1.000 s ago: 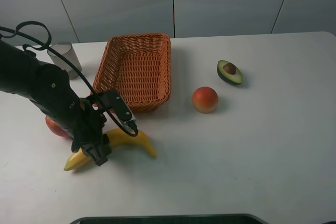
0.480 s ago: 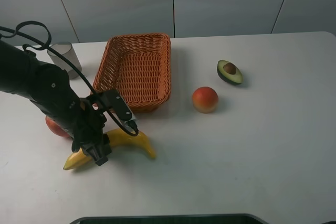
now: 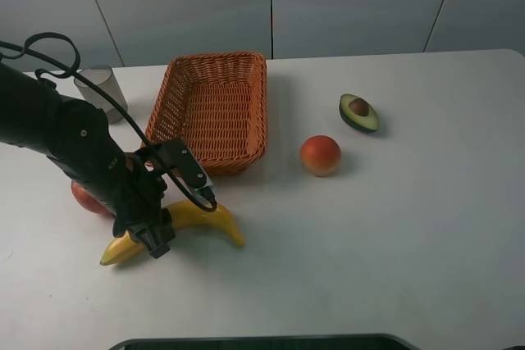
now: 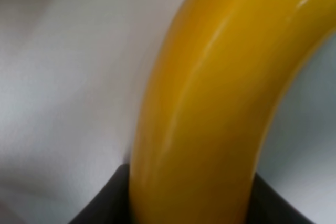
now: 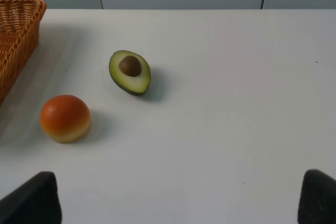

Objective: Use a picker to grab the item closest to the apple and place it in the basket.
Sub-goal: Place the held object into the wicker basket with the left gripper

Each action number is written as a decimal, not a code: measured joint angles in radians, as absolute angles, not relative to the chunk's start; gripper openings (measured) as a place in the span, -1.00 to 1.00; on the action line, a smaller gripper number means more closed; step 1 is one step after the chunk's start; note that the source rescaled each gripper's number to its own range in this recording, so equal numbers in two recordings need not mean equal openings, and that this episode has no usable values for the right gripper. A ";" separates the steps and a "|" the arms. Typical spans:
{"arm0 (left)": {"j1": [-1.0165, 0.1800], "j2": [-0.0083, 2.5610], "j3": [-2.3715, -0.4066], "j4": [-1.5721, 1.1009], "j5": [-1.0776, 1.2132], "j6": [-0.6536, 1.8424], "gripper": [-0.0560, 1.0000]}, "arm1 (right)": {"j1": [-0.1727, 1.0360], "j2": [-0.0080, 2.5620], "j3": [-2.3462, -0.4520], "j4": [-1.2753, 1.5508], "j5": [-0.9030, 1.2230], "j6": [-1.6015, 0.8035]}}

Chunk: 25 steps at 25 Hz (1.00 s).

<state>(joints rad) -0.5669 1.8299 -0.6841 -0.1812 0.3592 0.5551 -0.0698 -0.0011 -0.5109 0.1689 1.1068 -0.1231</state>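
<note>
**Yellow banana gripped, lift to basket pending**

1. Target. The red apple (image 3: 84,197) lies at the left of the desk (image 3: 394,243), partly hidden behind the left arm. The banana (image 3: 203,220) lies flat on the desk just beside it and is judged the nearest item. A round orange-red fruit (image 3: 320,156) and an avocado half (image 3: 358,112) lie well apart from the apple, on the far side of the basket (image 3: 209,108).

2. Gripper state. The left gripper (image 3: 154,239) is down over the banana's middle section, nearer the end that points away from the basket. In the left wrist view the dark fingers meet the peel on both sides, so the gripper reads as pinching the banana. The right gripper (image 5: 178,203) hangs spread wide over bare desk and holds nothing.

3. Step in hand. The grasp is made; the banana has not left the desk.

4. Next move. Raise the banana straight up, high enough to pass over the woven rim. Carry it toward the basket, centre it over the basket floor, then release. The grip is off-centre, so the long free end may sag or swing. A cup (image 3: 100,88) stands beside the basket's far corner; keep the arm off it.
</note>
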 joint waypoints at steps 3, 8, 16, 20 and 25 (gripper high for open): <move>-0.567 1.813 -0.682 -0.197 0.392 0.553 -0.88 | -0.070 -0.001 -0.511 0.169 1.107 -0.123; -0.567 1.727 -0.682 -0.208 0.455 0.553 -0.88 | -0.070 -0.001 -0.511 0.169 1.107 -0.123; -0.567 1.529 -0.681 -0.210 0.600 0.551 -0.88 | -0.070 -0.001 -0.511 0.169 1.107 -0.121; -0.567 1.424 -0.680 -0.226 0.660 0.551 -0.88 | -0.070 -0.001 -0.511 0.169 1.107 -0.121; -0.567 1.314 -0.680 -0.304 0.676 0.549 -0.88 | -0.070 -0.001 -0.511 0.169 1.107 -0.121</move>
<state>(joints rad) -0.5669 1.3137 -0.6800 -0.3042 0.6764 0.5491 -0.0698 -0.0011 -0.5109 0.1689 1.1068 -0.1210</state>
